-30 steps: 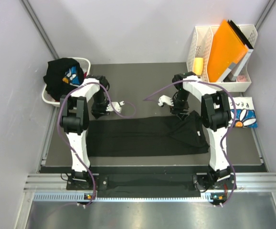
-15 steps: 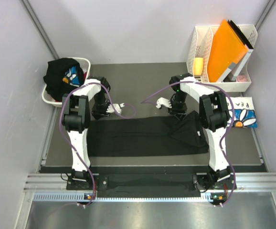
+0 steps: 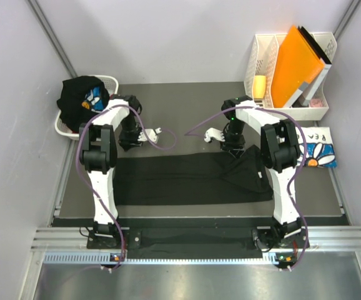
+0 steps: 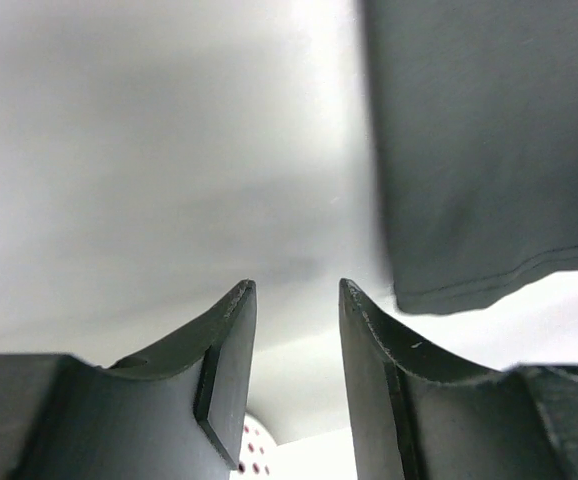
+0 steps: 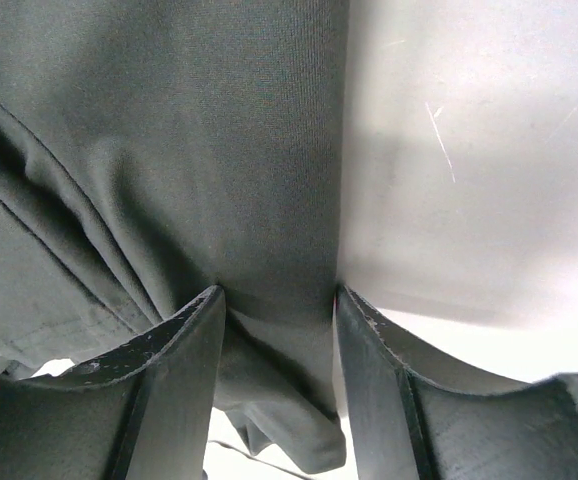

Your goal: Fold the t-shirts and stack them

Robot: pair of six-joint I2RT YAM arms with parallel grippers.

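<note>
Setting both arms at the far corners of the black t-shirt (image 3: 180, 178), spread flat on the table (image 3: 187, 112), presumably for an even fold, I see the left gripper (image 4: 294, 290) open and empty beside its corner, while the right gripper (image 5: 277, 295) straddles bunched cloth and I cannot tell whether it clamps.

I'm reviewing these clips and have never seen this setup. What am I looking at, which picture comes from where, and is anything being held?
Two robot arms are bolted at the near edge of a table. One picture looks down from above; the other two come from cameras on each wrist, looking past the fingers. A black t-shirt lies spread flat. A folded white tee lies at the right, and another black tee sits in a basket. The left gripper is open and empty beside the shirt's corner. The right gripper has cloth between its fingers; whether it pinches is unclear.
</note>
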